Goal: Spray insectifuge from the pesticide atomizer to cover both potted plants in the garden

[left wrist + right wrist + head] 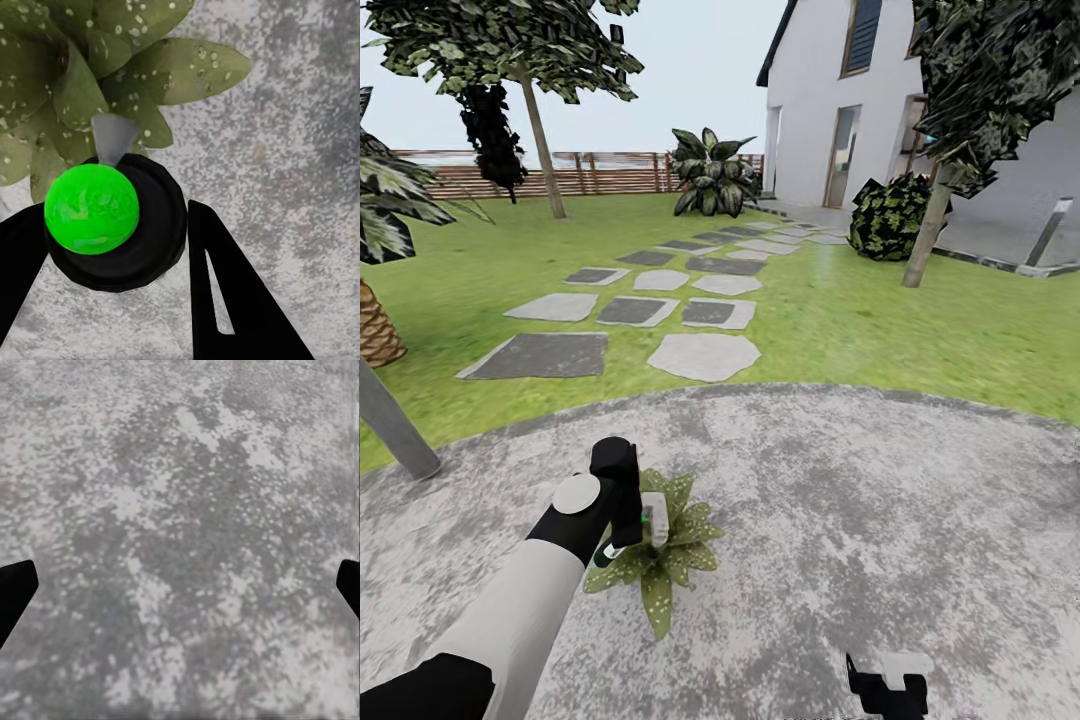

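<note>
One potted plant [660, 560], a low rosette of white-speckled green leaves, sits on the grey round patio [880, 500]; its pot is hidden under the leaves. My left gripper [628, 520] hovers over the plant, shut on the pesticide atomizer [653, 524]. In the left wrist view the atomizer [112, 225] shows a bright green round top on a dark body. Its grey nozzle [112, 139] points at the speckled leaves [150, 75], and black fingers [232, 300] flank it. My right gripper [890, 690] hangs low at the front, and its view shows it open [180, 585] over bare paving.
A grey pole [395, 425] and a scaly palm trunk [375, 330] stand at the left patio edge. Stepping stones [700, 355] lead across the lawn toward the white house [830, 100]. A tree trunk [925, 240], a bush [890, 215] and a bollard lamp [1050, 232] are far right.
</note>
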`<state>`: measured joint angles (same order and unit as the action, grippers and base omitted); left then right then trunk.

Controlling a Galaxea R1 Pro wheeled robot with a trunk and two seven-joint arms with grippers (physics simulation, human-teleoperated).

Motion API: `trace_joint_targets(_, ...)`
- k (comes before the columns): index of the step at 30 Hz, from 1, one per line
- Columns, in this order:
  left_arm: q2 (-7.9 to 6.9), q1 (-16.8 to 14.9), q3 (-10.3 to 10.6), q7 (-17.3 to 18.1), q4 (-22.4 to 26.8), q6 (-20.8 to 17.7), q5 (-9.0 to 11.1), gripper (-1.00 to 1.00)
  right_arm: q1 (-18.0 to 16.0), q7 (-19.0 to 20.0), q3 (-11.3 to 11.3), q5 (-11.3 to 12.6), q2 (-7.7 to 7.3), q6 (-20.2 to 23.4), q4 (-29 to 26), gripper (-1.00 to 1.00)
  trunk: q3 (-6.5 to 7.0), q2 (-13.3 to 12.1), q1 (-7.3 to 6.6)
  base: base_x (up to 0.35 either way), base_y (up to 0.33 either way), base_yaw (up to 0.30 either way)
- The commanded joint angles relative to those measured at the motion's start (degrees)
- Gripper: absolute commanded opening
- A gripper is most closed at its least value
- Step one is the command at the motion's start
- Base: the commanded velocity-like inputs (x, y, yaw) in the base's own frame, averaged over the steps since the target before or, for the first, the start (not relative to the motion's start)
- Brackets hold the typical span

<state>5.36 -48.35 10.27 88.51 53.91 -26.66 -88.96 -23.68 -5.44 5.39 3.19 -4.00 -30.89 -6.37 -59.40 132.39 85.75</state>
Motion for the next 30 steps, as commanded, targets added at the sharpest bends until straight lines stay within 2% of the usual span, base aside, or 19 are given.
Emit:
trace_joint_targets(1,0.03,-0.03,0.05,0.42,0.05,-0.63,-0.33,-1.00,-0.03,-0.27,0.50,0.33,0.01,-0.14,0.05,1.00,-0.02,0.02,-0.01,-0.001,0.000,-0.249)
trace_joint_targets(11,0.97,-0.08,0.10,0.52,0.13,-0.67,-0.12,-1.00,-0.02,-0.27,0.50,0.26,0.03,-0.14,0.05,1.00,0.30,0.02,-0.01,0.000,0.000,-0.256)
trace_joint_targets(14,1.90,-0.08,0.05,0.52,0.14,-0.76,0.11,-1.00,-0.01,-0.27,0.50,0.24,0.04,-0.14,0.05,1.00,0.38,0.02,-0.01,0.000,0.000,-0.260)
trace_joint_targets(17,3.64,-0.08,0.02,0.50,0.14,-1.10,1.10,-1.00,-0.01,-0.27,0.50,0.24,0.05,-0.14,0.05,1.00,0.47,0.02,-0.01,0.000,0.000,-0.261)
trace_joint_targets(19,4.24,-0.08,0.05,0.40,0.14,-1.17,3.81,-1.00,0.01,-0.27,0.50,0.24,0.05,-0.14,0.05,1.00,0.52,0.02,-0.01,0.000,0.000,-0.260)
trace_joint_targets(20,4.32,-0.08,0.07,0.11,0.17,-1.17,5.79,-1.00,-0.01,-0.27,0.50,0.24,0.05,-0.14,0.05,1.00,0.54,0.02,-0.01,0.000,0.000,-0.260)
trace_joint_targets(21,4.40,-0.08,0.09,-0.91,0.20,-1.14,8.75,-1.00,-0.02,-0.27,0.50,0.24,0.05,-0.14,0.05,1.00,0.57,0.02,-0.01,0.000,0.000,-0.261)
trace_joint_targets(23,4.46,-0.08,0.10,-3.93,0.17,-1.12,13.40,-1.00,-0.02,-0.27,0.50,0.24,0.05,-0.14,0.05,1.00,0.62,0.02,-0.01,0.000,0.000,-0.261)
trace_joint_targets(25,4.47,-0.08,0.10,-6.42,0.14,-1.11,17.42,-1.00,0.00,-0.27,0.50,0.24,0.05,-0.14,0.05,1.00,0.67,0.02,-0.01,0.000,0.000,-0.261)
trace_joint_targets(26,4.49,-0.08,0.13,-6.95,0.14,-1.11,18.90,-1.00,0.00,-0.27,0.50,0.24,0.05,-0.14,0.05,1.00,0.69,0.02,-0.01,0.000,0.000,-0.261)
trace_joint_targets(28,4.51,-0.06,0.11,-7.94,0.14,-1.11,23.60,-1.00,-0.01,-0.27,0.50,0.24,0.05,-0.14,0.05,1.00,0.74,0.02,-0.01,0.000,0.000,-0.261)
trace_joint_targets(29,4.50,-0.01,0.08,-8.36,0.11,-1.08,25.31,-1.00,0.01,-0.27,0.50,0.24,0.05,-0.14,0.05,1.00,0.77,0.02,-0.01,0.000,0.000,-0.261)
trace_joint_targets(30,4.47,0.15,0.09,-9.34,0.01,-1.02,27.99,-1.00,-0.02,-0.27,0.50,0.24,0.05,-0.14,0.05,1.00,0.79,0.02,-0.01,0.000,0.000,-0.261)
